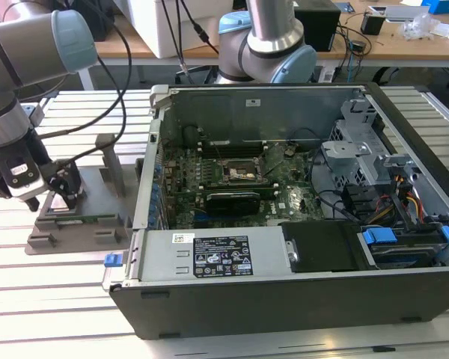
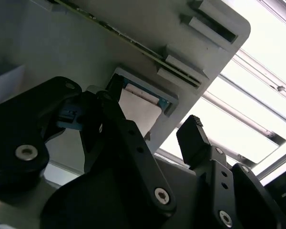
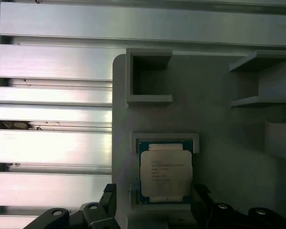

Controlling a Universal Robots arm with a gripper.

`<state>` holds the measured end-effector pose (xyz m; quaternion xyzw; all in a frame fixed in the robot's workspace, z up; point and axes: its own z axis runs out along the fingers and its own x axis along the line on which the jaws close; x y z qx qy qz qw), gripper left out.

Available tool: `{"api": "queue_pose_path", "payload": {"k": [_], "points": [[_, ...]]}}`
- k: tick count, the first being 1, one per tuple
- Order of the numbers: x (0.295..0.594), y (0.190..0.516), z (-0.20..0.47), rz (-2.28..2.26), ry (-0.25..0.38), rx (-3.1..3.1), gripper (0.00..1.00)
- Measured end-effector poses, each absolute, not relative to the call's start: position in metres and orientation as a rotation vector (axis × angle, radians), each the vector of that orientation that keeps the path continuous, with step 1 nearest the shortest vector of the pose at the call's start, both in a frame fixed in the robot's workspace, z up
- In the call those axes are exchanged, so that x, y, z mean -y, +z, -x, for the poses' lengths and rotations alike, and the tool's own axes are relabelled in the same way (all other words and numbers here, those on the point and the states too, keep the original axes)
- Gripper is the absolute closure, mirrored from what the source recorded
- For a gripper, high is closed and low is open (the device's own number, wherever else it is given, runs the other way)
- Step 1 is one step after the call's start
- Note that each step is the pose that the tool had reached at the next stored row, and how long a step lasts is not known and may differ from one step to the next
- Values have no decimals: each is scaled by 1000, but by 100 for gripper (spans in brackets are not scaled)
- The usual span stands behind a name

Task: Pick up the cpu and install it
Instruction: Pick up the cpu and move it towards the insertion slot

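Silvery aluminium slats make up the bench [image 1: 60,314], with cluttered desks [image 1: 374,37] behind it. On the exterior view's left sits a grey tray [image 1: 78,224], and the arm's end effector [image 1: 57,193] hangs low over it.

In the first wrist view the cpu [image 3: 165,174] lies flat in a square recess of the tray [image 3: 219,119], metal top up. The end effector [image 3: 155,198] is spread open, with one dark finger on either side of the chip; I cannot tell whether either finger touches it.

The second wrist view shows the same from a slant, with the cpu [image 2: 140,112] in its recess between the parted fingers [image 2: 196,136].

An open computer case [image 1: 284,299] stands on the exterior view's right, just beside the tray, its motherboard [image 1: 209,202] exposed with the socket [image 1: 239,174] near the middle.
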<state>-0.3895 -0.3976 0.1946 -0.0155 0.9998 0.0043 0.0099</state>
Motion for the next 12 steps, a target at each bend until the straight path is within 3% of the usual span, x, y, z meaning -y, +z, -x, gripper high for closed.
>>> {"api": "queue_pose_path", "payload": {"k": [12], "points": [[386, 193, 374, 57, 9, -3121, 28]]}}
